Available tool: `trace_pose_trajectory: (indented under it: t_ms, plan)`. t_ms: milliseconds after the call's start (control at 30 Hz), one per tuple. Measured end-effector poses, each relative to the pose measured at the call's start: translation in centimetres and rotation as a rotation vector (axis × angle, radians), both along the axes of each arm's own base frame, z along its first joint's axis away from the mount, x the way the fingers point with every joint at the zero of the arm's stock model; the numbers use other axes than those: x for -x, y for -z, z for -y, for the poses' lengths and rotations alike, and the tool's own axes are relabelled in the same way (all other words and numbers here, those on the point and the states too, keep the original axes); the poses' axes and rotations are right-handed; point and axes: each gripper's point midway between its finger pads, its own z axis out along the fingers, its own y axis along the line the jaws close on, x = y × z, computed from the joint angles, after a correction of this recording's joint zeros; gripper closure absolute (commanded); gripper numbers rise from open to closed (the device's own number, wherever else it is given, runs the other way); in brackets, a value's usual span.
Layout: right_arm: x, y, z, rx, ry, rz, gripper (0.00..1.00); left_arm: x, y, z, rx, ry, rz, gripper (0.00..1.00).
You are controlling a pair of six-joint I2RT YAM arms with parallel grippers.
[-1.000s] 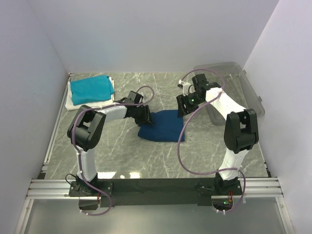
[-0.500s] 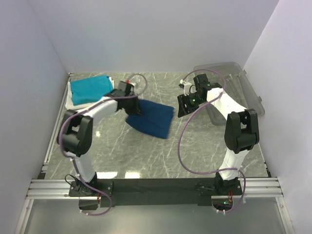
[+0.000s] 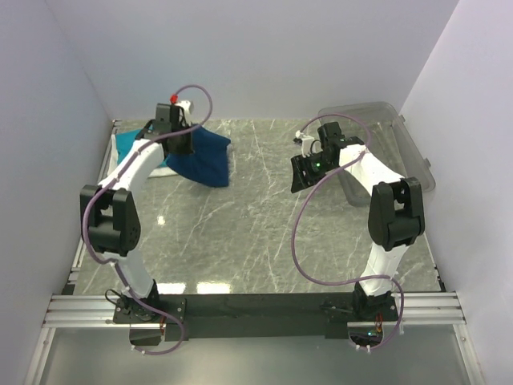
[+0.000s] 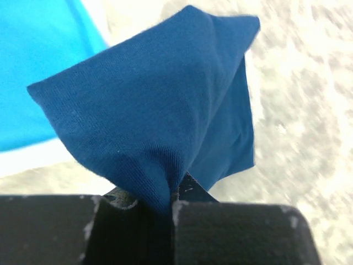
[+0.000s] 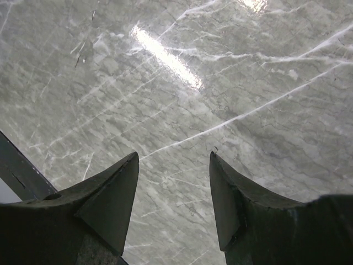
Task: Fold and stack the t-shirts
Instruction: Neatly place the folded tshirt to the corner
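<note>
My left gripper (image 3: 183,144) is shut on the folded navy t-shirt (image 3: 204,157) and holds it at the back left, partly over the stack. In the left wrist view the navy cloth (image 4: 160,105) hangs pinched between the shut jaws (image 4: 168,201); its print is hidden. The teal t-shirt (image 3: 135,147) lies on the white one (image 3: 115,167) at the back left; both show in the left wrist view, teal (image 4: 38,61) and white (image 4: 27,160). My right gripper (image 3: 298,183) is open and empty above bare table, as the right wrist view (image 5: 174,163) shows.
A clear plastic bin (image 3: 385,144) stands at the back right, beside the right arm. The grey marble table (image 3: 256,233) runs to side walls left and right and to a metal rail (image 3: 256,309) at the near edge.
My left gripper has carried the navy t-shirt from the table's middle to the back left, up to the teal and white stack. The right arm has stayed in place.
</note>
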Motion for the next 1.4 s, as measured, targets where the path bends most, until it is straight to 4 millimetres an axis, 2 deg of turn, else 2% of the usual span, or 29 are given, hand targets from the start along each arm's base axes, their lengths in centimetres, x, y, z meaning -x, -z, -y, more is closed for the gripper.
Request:
trace_pose_trajectory:
  t_ms: [200, 400, 567, 733, 1000, 1300, 1400]
  plan:
    - [-0.1, 0.2, -0.2, -0.009, -0.003, -0.002, 0.39, -4.4, -1.9, -4.0, -0.103, -0.04, 0.06, 1.0]
    - [-0.5, 0.1, -0.4, -0.024, -0.007, 0.013, 0.39, -7.0, -2.7, -7.0, -0.154, -0.057, 0.081, 1.0]
    - [-0.7, 0.2, -0.5, -0.029, -0.009, 0.024, 0.39, -7.6, -3.6, -8.6, -0.174, -0.068, 0.089, 1.0]
    - [-0.6, 0.7, -0.6, -0.035, -0.012, 0.014, 0.39, -7.8, -4.3, -8.5, -0.177, -0.052, 0.102, 1.0]
    - [-0.5, 1.8, -0.8, -0.039, -0.012, -0.017, 0.39, -7.4, -4.0, -8.3, -0.149, -0.035, 0.08, 1.0]
    - [-0.5, 2.2, -0.8, -0.042, -0.01, -0.023, 0.39, -7.2, -4.5, -11.9, -0.11, -0.106, 0.072, 1.0]
    - [-0.3, 2.4, -0.8, -0.041, -0.01, -0.031, 0.39, -7.3, -4.8, -12.4, -0.1, -0.112, 0.076, 1.0]
